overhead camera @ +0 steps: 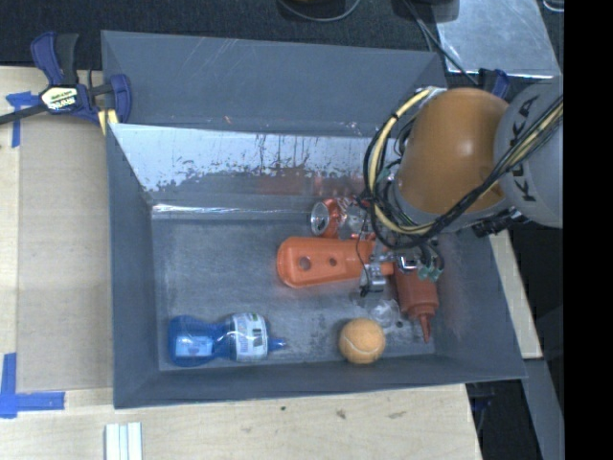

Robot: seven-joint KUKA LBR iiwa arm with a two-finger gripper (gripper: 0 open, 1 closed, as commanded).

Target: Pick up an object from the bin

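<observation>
At the lower left of the bin (pixel 134 257), a blue plastic bottle (pixel 203 340) lies on its side along the near wall, its white-labelled part toward the right. It lies well apart from everything else.

Near the middle of the floor lies an orange block (pixel 316 262), long and rounded at its left end, with dark holes in its upper face. Just above its right half, against the far wall, a small red and silver can (pixel 329 218) lies tilted with its shiny end toward the left. Below the block and to the right, a tan ball (pixel 362 341) rests near the front wall, apart from the block.

Right of centre, the gripper (pixel 377 279) is low in the bin, at the right end of the orange block and seemingly touching it. Whether it is open, closed or clamped on the block cannot be told, since the wrist hardware hides that spot. Just beside it to the right lies a dark red, bottle-like thing (pixel 419 298), its narrow end toward the front wall.

Above these, at the right of the frame, the arm's rounded orange cover (pixel 450 151) hangs over the bin, ringed by yellow and black cables (pixel 381 166).
</observation>
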